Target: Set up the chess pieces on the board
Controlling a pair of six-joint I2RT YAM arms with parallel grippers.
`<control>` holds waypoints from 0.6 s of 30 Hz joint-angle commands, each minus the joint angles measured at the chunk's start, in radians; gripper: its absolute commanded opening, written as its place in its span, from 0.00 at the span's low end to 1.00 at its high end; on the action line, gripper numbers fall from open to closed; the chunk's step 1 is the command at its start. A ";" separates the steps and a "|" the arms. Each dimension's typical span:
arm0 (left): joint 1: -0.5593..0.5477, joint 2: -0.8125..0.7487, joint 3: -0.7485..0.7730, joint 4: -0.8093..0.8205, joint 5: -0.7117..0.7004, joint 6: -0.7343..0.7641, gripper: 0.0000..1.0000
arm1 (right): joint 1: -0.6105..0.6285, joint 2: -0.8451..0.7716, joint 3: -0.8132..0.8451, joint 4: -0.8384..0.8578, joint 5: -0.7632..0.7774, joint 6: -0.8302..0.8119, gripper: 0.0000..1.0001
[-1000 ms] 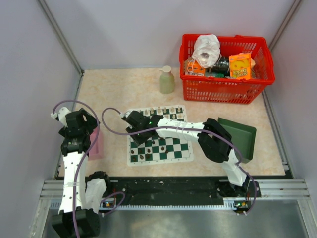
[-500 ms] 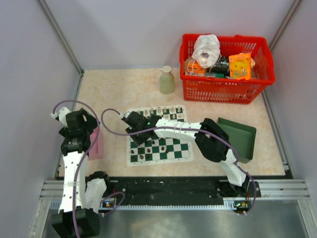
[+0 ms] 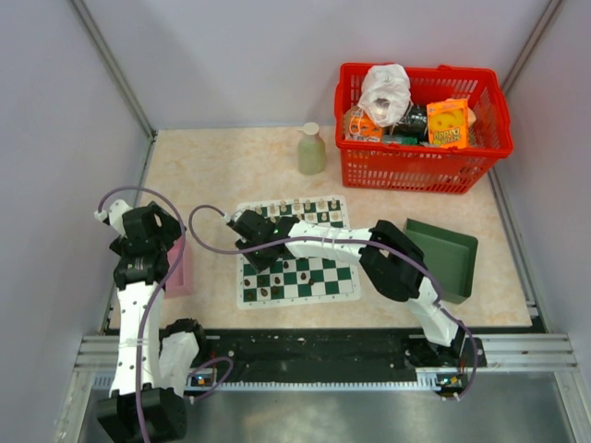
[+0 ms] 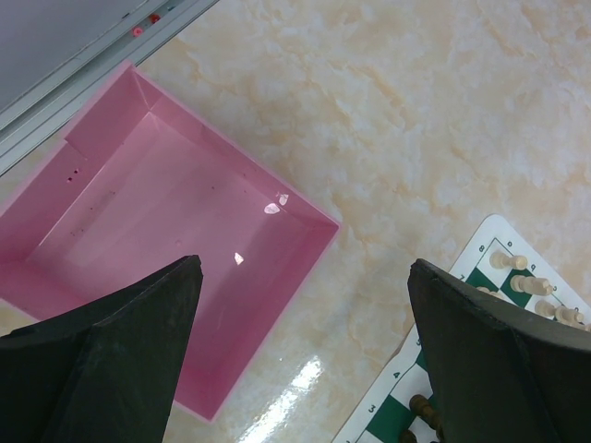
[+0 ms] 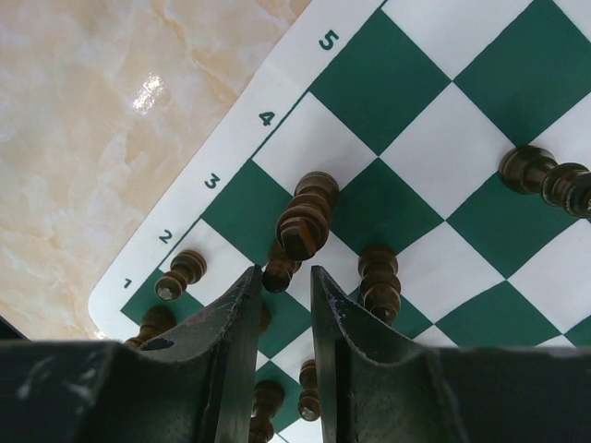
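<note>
Little shift: right gripper [image 5: 280, 281] still over the board [image 5: 379, 78], jaws narrow, hold unclear; left gripper [image 4: 305, 268] stays spread.

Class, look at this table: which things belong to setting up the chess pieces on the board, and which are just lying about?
Belong to the job:
board
dark chess pieces
pale chess pieces

Just lying about:
red basket of oddments
bottle
pink tray
green tray
</note>
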 commanded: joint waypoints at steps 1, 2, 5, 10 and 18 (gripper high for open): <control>0.008 -0.004 -0.005 0.042 -0.013 0.007 0.99 | 0.010 0.005 0.060 0.023 0.010 -0.009 0.27; 0.008 -0.004 -0.005 0.043 -0.013 0.007 0.99 | 0.010 0.006 0.062 0.022 0.010 -0.009 0.26; 0.008 -0.007 -0.005 0.042 -0.013 0.007 0.99 | 0.013 0.011 0.067 0.023 0.010 -0.009 0.25; 0.008 -0.007 -0.005 0.042 -0.010 0.007 0.99 | 0.011 0.014 0.067 0.033 0.009 -0.009 0.23; 0.009 -0.006 -0.003 0.042 -0.008 0.009 0.99 | 0.011 0.013 0.059 0.030 0.007 -0.011 0.18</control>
